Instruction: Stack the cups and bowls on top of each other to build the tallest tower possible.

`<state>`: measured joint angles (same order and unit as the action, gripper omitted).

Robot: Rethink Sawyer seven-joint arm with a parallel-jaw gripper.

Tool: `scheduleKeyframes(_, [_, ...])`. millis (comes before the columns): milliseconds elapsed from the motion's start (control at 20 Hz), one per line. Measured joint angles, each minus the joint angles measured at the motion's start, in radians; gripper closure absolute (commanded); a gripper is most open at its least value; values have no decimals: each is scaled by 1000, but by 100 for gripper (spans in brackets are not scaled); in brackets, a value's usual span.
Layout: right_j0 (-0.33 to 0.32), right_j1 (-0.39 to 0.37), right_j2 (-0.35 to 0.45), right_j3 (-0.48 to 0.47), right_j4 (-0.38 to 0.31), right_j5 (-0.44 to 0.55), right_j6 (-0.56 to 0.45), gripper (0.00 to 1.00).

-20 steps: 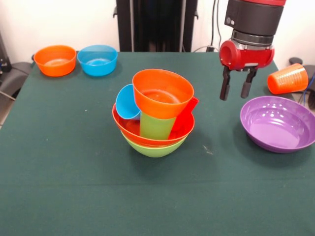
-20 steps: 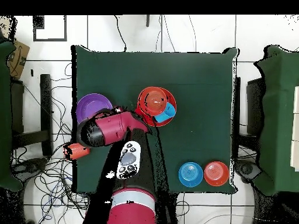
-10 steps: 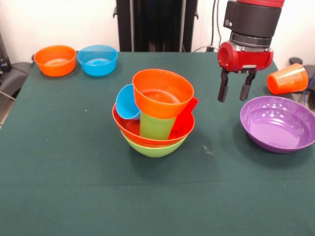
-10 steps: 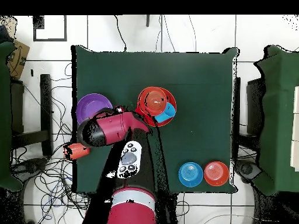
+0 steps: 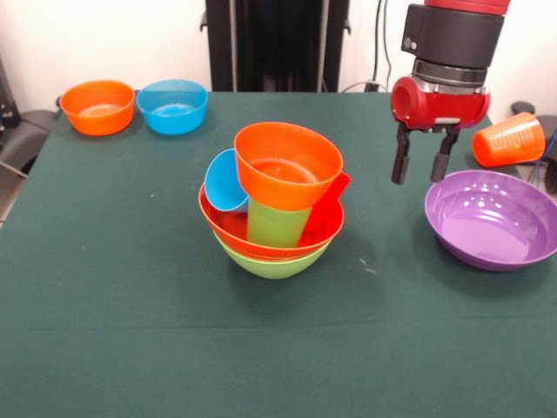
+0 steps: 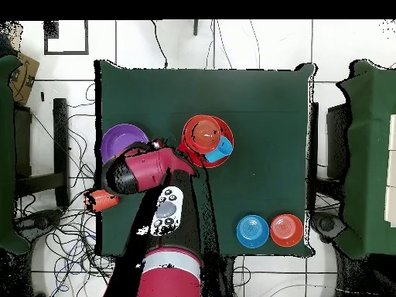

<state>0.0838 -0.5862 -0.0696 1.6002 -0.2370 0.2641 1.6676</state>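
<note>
The gripper (image 5: pixel 422 171) hung in the air with its two black fingers (image 5: pixel 400 165) apart and nothing between them. In the front view it stood above the green table (image 5: pixel 130 331), between the tower (image 5: pixel 274 205) and the large purple bowl (image 5: pixel 492 219), nearer to the purple bowl and over its rim side. It touched no object.

The tower stood near the middle of the table. Its base was a large lime green bowl (image 5: pixel 271 264), and a large orange-red bowl (image 5: pixel 231 228) sat inside it. In the orange-red bowl a lime green cup (image 5: pixel 277 225) stood upright. A light blue cup (image 5: pixel 224 183) leaned on its left side and a red cup (image 5: pixel 326 207) leaned on its right side, both tilted outward. A small orange bowl (image 5: pixel 287 164) rested on top of the green cup, a little tilted toward the camera.

The purple bowl lay alone at the right side of the table, upright and empty. Behind it, at the table's right edge, an orange cup (image 5: pixel 508 139) lay on its side with the mouth turned to the right. At the far left corner another small orange bowl (image 5: pixel 97 106) and a small blue bowl (image 5: pixel 173 105) stood just beside each other, well apart from the tower.

In the overhead view the red arm (image 6: pixel 147 170) reached from the base to the place beside the purple bowl (image 6: pixel 120 140).
</note>
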Motion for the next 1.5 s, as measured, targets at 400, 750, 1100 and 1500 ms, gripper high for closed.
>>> scheduleKeyframes(400, [12,42,-8,-28,8,-10,0,0])
scheduleKeyframes(750, [24,63,-19,-39,14,-10,0,0])
scheduleKeyframes(1100, [46,87,-41,-54,34,-18,13,0])
scheduleKeyframes(1500, [65,105,-61,-73,49,-59,23,0])
